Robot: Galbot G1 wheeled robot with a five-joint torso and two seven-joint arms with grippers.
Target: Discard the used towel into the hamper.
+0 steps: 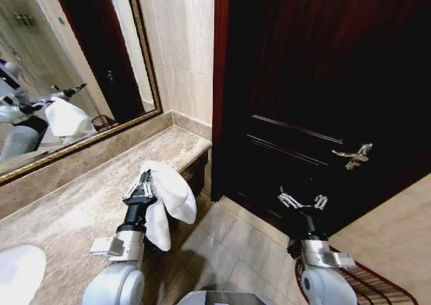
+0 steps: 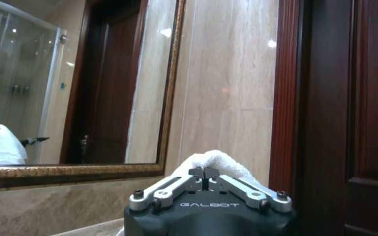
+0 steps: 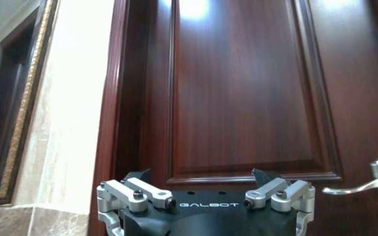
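The used white towel (image 1: 170, 192) hangs from my left gripper (image 1: 143, 184), which is shut on it over the front edge of the marble counter. In the left wrist view the closed fingers (image 2: 196, 176) pinch the towel (image 2: 218, 160), which bulges up behind them. My right gripper (image 1: 303, 200) is open and holds nothing; it hovers in front of the dark door, and its spread fingers (image 3: 136, 178) show in the right wrist view. The hamper (image 1: 384, 286), a dark wire-ribbed basket, stands on the floor at the lower right, below and behind my right arm.
A marble counter (image 1: 81, 197) runs along the left under a gold-framed mirror (image 1: 67, 83). A white basin (image 1: 17, 271) sits at the near left. The dark wooden door (image 1: 323, 83) with a silver lever handle (image 1: 353, 155) stands ahead. Tiled floor (image 1: 229, 244) lies between the arms.
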